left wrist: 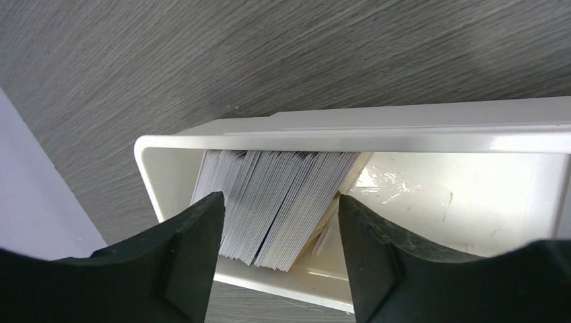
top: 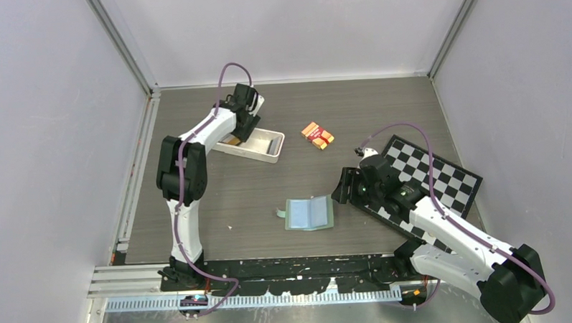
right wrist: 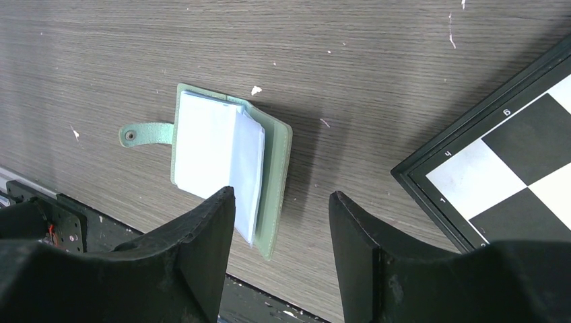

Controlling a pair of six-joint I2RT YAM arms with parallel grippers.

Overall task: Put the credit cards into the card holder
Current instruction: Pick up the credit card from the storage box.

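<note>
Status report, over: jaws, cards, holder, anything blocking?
Left gripper jaws open, straddling credit cards in white tray. Right gripper jaws open, empty, beside card holder, lying open. Nothing blocking holder.

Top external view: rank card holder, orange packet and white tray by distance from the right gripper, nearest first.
1. card holder, lying open just left of the right gripper
2. orange packet, farther back, mid-table
3. white tray, back left

White tray (top: 273, 150), chessboard (top: 441, 174), orange packet (top: 317, 135)
</note>
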